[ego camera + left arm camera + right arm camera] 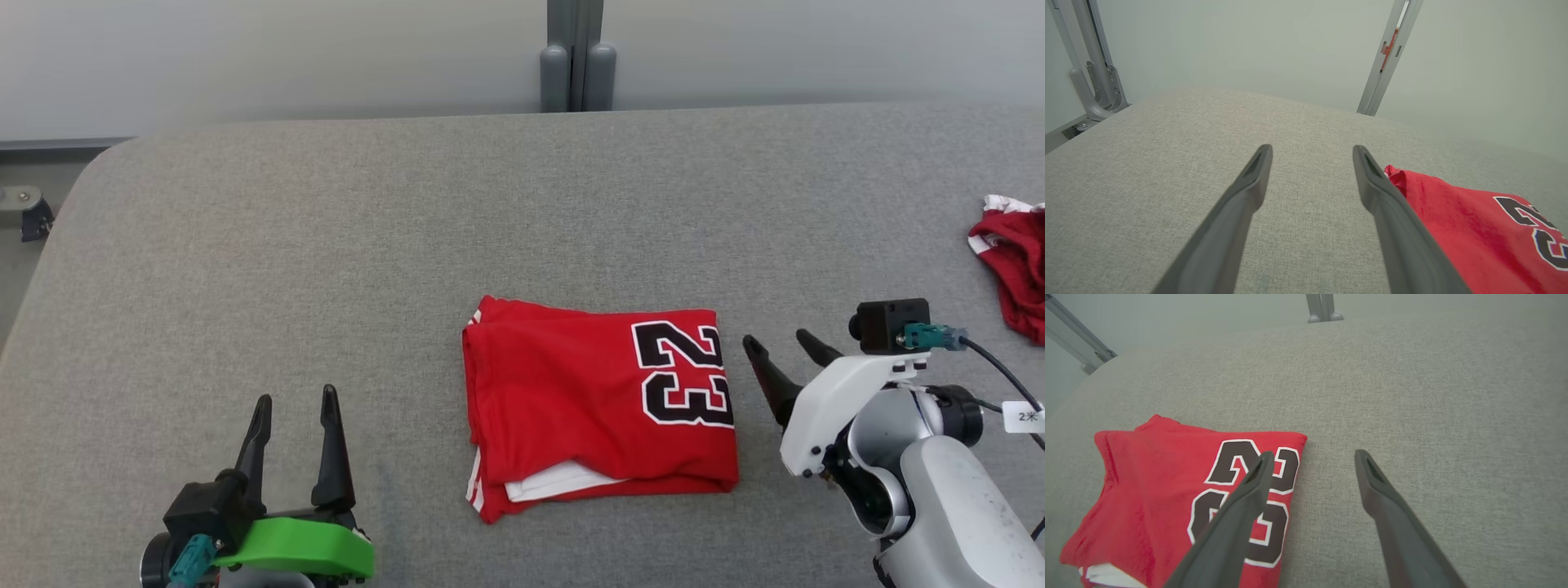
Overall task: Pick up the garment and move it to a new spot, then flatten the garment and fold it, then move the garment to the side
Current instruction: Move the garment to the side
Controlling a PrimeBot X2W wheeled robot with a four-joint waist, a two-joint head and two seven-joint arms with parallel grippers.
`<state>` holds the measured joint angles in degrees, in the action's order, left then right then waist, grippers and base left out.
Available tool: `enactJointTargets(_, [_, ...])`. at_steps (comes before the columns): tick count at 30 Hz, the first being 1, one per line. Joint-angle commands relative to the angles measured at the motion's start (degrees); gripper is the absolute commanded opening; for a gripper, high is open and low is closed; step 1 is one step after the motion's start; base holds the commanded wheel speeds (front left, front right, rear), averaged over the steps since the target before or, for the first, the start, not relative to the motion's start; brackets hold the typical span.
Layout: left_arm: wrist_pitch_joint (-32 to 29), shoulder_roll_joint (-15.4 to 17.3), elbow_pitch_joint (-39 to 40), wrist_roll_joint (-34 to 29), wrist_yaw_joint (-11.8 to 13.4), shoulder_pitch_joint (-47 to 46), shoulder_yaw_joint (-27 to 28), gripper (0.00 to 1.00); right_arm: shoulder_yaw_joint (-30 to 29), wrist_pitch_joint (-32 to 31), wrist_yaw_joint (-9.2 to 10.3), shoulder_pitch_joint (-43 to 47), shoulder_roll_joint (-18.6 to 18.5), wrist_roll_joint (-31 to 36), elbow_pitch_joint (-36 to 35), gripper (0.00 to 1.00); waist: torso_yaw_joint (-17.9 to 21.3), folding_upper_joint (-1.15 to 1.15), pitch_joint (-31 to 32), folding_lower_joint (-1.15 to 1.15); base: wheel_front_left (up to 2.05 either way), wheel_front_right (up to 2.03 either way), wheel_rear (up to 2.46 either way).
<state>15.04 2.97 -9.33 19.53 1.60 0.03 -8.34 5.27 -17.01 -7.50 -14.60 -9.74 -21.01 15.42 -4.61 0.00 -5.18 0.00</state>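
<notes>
On the table [326, 245], the garment [571, 392] lies lengthwise left-right.

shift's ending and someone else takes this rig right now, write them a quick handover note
Left gripper: open, empty, left of the shirt, apart from it.
Right gripper: open, empty, close by the shirt's right edge.
Shirt: folded, in the middle of the table, number up.
Done: folding, by the look of it.
Left: move the shirt to the side.
</notes>
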Motion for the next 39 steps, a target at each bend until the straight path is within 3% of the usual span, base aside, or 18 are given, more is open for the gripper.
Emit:
enactJointTargets(1, [0.14, 0.00, 0.29, -0.28, 0.20, -0.87, -0.06, 1.00, 0.68, -1.29, 0.04, 0.40, -0.42, -1.35, 0.46, 1.00, -1.21, 0.00, -1.16, 0.00, 0.00, 0.00, 0.00])
enactJointTargets(18, [0.15, -0.06, 0.90, -0.23, 0.54, -1.46, -0.29, 1.00, 4.91, -4.28, 0.03, -2.62, 0.06, -7.62, 12.36, 1.00, -4.65, 0.00, -3.39, 0.00, 0.00, 0.00, 0.00])
enactJointTargets(20, [0.15, -0.06, 1.01, -0.31, 0.58, -1.27, -0.31, 1.00, 5.85, -3.87, 0.03, -3.42, 0.07, -8.21, 13.47, 0.37, -4.60, 0.00, -3.38, 0.00, 0.00, 0.00, 0.00])
enactJointTargets(21, [0.15, -0.06, 1.08, -0.39, 0.51, -1.19, -0.34, 1.00, 6.28, -3.68, 0.03, -3.76, 0.00, -8.40, 13.86, 0.24, -4.52, 0.00, -3.40, 0.00, 0.00, 0.00, 0.00])
enactJointTargets(22, [0.15, -0.06, 1.22, -0.55, 0.53, -1.06, -0.36, 1.00, 6.92, -3.31, 0.03, -4.21, -0.07, -8.65, 14.12, 0.00, -4.30, 0.00, -3.46, 0.00, 0.00, 0.00, 0.00])
enactJointTargets(29, [0.15, -0.05, 2.40, -1.28, 0.19, -0.44, 0.18, 1.00, 8.71, -0.77, 0.09, -6.93, -3.19, -9.12, 14.34, 0.00, 0.77, 0.00, -4.01, 0.00, 0.00, 0.00, 0.00])
enactJointTargets(39, [0.15, -0.02, 3.40, -2.50, -0.39, -1.85, -0.14, 1.00, 6.53, 0.81, 0.08, -9.82, -9.06, -8.20, 11.27, 0.00, 17.11, 0.00, -7.33, 0.00, 0.00, 0.00, 0.00])
